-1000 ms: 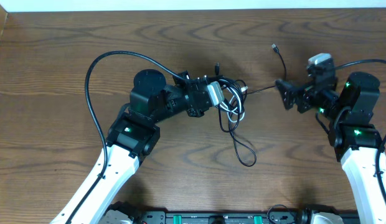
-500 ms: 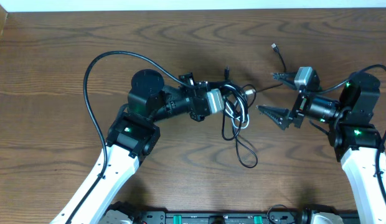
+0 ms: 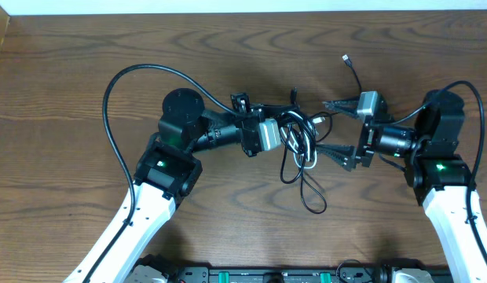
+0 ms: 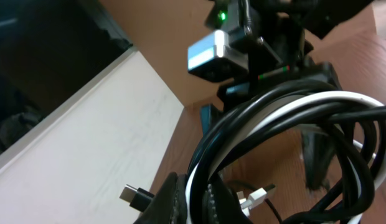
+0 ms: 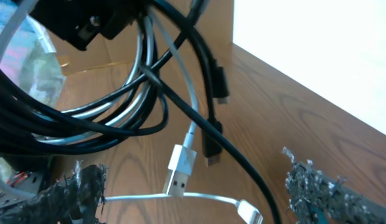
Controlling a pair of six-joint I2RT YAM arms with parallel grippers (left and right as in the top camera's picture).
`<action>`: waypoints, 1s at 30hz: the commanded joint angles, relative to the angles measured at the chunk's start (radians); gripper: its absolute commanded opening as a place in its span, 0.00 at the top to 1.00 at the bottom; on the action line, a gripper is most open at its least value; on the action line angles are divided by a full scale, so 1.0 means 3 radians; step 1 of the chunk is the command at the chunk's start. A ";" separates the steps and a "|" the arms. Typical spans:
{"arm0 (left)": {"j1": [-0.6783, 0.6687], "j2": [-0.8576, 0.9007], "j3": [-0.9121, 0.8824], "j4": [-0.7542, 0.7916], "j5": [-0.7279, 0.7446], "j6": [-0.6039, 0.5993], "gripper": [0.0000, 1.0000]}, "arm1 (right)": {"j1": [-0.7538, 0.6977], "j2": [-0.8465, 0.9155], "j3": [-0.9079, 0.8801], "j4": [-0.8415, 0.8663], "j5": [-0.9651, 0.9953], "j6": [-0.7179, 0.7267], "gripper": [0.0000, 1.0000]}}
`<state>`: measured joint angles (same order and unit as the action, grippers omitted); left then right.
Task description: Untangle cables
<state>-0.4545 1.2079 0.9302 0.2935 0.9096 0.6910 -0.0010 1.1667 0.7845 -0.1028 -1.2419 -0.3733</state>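
The cables [image 3: 300, 143] are a tangle of black cords and one white cord, hanging from my left gripper [image 3: 280, 130]. A black loop [image 3: 310, 195] trails onto the table. In the left wrist view the left gripper [image 4: 194, 200] is shut on the white cord and black cords, with a black plug [image 4: 136, 195] sticking out beside it. My right gripper [image 3: 331, 127] is open just right of the bundle. In the right wrist view its fingers [image 5: 78, 191] straddle a white USB plug [image 5: 180, 167] and a black cord [image 5: 243, 163], gripping nothing.
One black cord runs up and right to a small plug [image 3: 346, 59] lying on the wooden table [image 3: 86, 71]. The left arm's thick black cable [image 3: 122, 86] arcs over the table's left half. A white strip [image 3: 243, 6] borders the far edge.
My right gripper has swung left and turned, bringing its open fingers up to the bundle. The left gripper has shifted slightly right, still holding the cables.
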 commanded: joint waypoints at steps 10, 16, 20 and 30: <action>-0.0001 -0.0064 0.0074 0.0164 0.0272 -0.0280 0.93 | 0.0271 -0.0005 0.0060 0.0031 0.0571 -0.0070 0.42; -0.0001 -0.0064 0.0074 0.0160 0.0271 -0.0280 0.93 | 0.0268 -0.0005 0.0060 0.0031 0.0809 -0.0046 0.86; -0.0001 -0.0064 0.0074 0.0148 0.0271 -0.0280 0.93 | 0.0244 -0.0005 0.0060 0.0031 0.1258 0.0153 0.99; 0.0083 -0.0064 0.0074 0.0111 0.0247 -0.0278 0.93 | 0.0135 -0.0005 0.0060 0.0023 0.1991 0.0823 0.59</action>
<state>-0.4473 1.2079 0.9302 0.3191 0.9668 0.6243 0.0551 1.1671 0.7849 -0.0933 -0.7250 -0.2115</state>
